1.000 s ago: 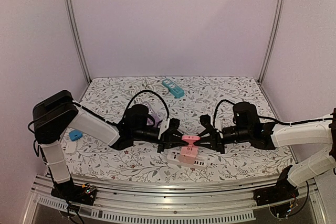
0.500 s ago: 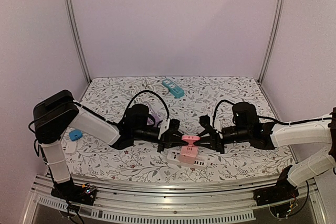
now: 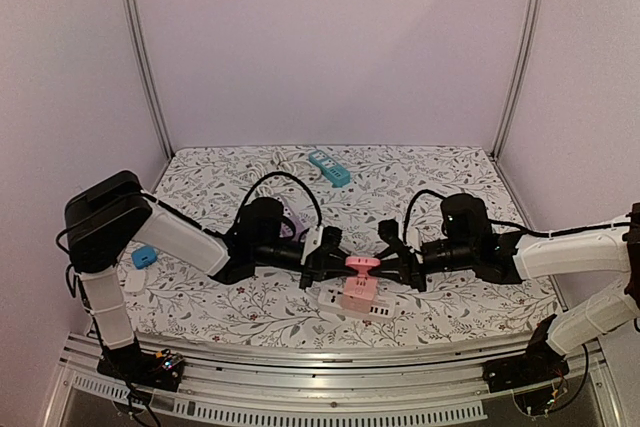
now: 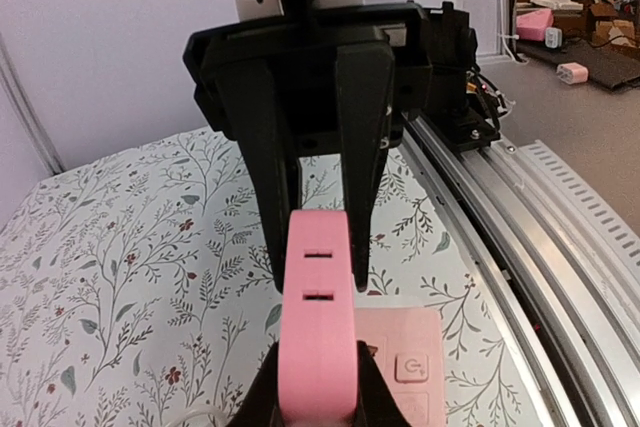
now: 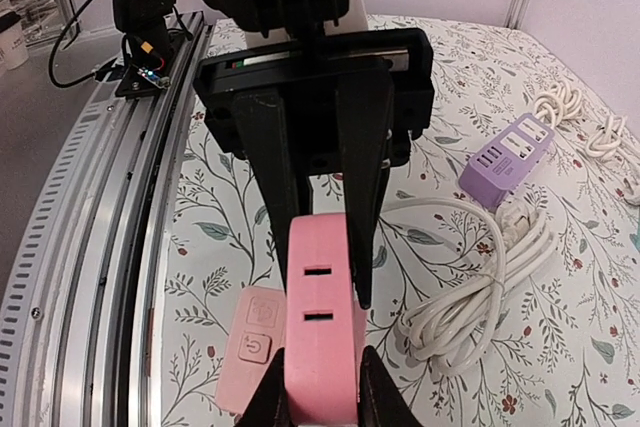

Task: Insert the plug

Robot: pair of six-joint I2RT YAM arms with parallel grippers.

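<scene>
Plug, a smooth pink block, looks light, rigid and a bit slippery, so its flat sides are the place to pinch; it hangs just above the pink socket strip on the desk. My left hand is clamped nearly closed on the end left of the strip, and my right hand likewise on the end to its right. A purple power strip and a coiled white cable lie left of the socket strip and apart from it, so I judge only my own crowded fingers stand in the way.

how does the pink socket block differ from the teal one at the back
The pink socket block lies below the plug clamped between the left gripper and right gripper; the teal block lies untouched on the table. Pink runs side to side, teal diagonally. Both are small plastic blocks.
</scene>
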